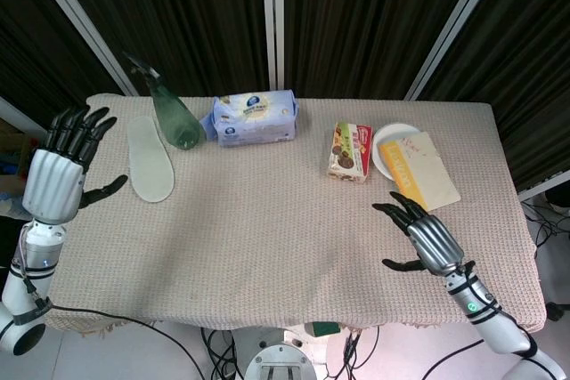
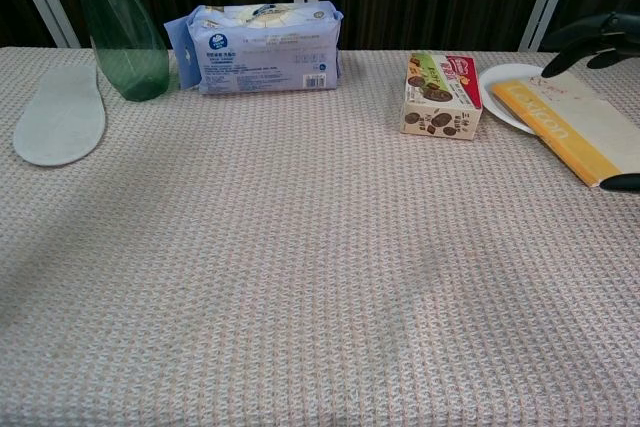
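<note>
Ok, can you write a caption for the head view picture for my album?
Two open robot hands, left hand by a shoe insole, right hand near a yellow booklet.

Rough woven cloth (image 1: 267,220) all over the table, beige and matt, with a bumpy waffle look. Shiny silver metal-looking shell on the left hand (image 1: 55,180) and right hand (image 1: 432,239), with smooth black plastic-looking fingers (image 1: 398,211). Clear green plastic bottle (image 1: 174,117), glossy. Soft, matt insole (image 1: 150,159), pale and flat, maybe foam or felt. Crinkly plastic wrap on the blue and white pack (image 1: 255,117), a bit shiny. Smooth printed cardboard on the cookie box (image 1: 349,151), slightly glossy. Smooth white plate (image 1: 385,138), shiny at the rim. Paper book (image 1: 419,169), yellow and cream, matt cover.
</note>
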